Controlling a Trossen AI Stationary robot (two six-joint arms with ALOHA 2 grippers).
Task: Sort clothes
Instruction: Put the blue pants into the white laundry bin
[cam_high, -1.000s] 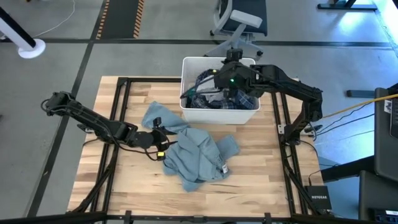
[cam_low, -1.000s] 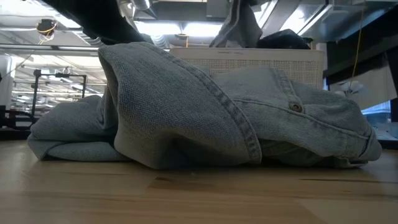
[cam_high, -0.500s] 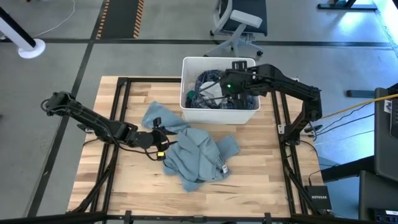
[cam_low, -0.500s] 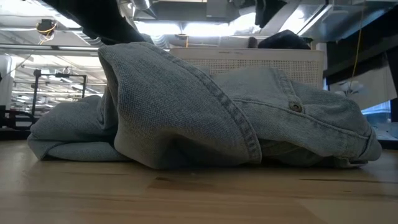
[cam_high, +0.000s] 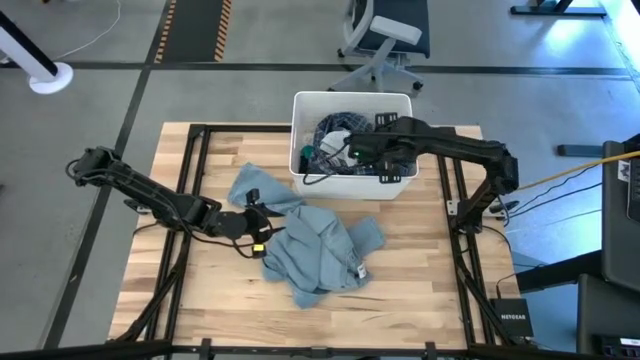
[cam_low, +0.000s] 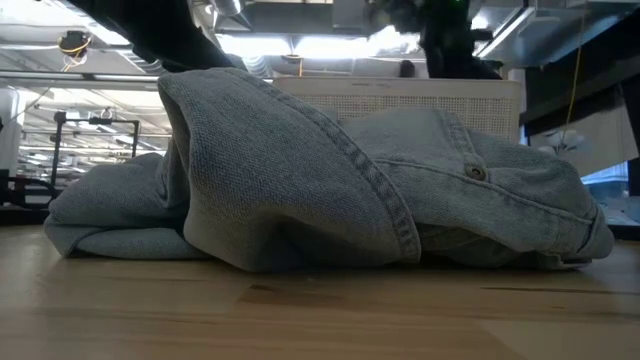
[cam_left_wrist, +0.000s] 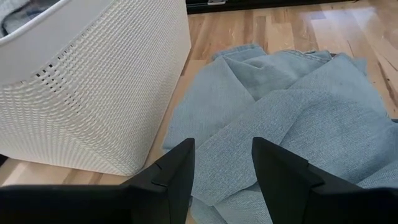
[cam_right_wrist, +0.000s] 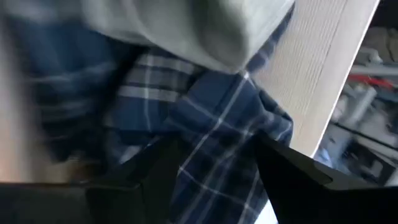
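Note:
A light blue-grey garment (cam_high: 320, 250) lies crumpled on the wooden table in front of the white bin (cam_high: 350, 186). My left gripper (cam_high: 258, 225) stands open at its left edge, with the cloth (cam_left_wrist: 292, 112) spread ahead of the fingers. My right gripper (cam_high: 345, 152) is down inside the bin, open, pointing steeply down. A blue-and-white plaid garment (cam_right_wrist: 217, 118) lies right before its fingers, under a pale grey-white one (cam_right_wrist: 186, 31). More clothes, dark and white (cam_high: 335, 138), fill the bin. My right gripper has its open fingers (cam_right_wrist: 155, 174) close over the plaid garment in the bin, coming from above at a slant. I cannot tell whether they touch the cloth.
The bin's perforated wall (cam_left_wrist: 93, 93) stands just beside my left gripper. Black frame rails (cam_high: 190, 200) run along the table's left and right sides. An office chair (cam_high: 385, 40) stands beyond the far edge. Bare wood (cam_high: 200, 290) lies at the near left.
My right gripper has come down from above the bin's far rim into the bin and tipped to point more steeply down, staying open. A grey cloth that showed above the bin's rim in the low view a second ago is gone from there.

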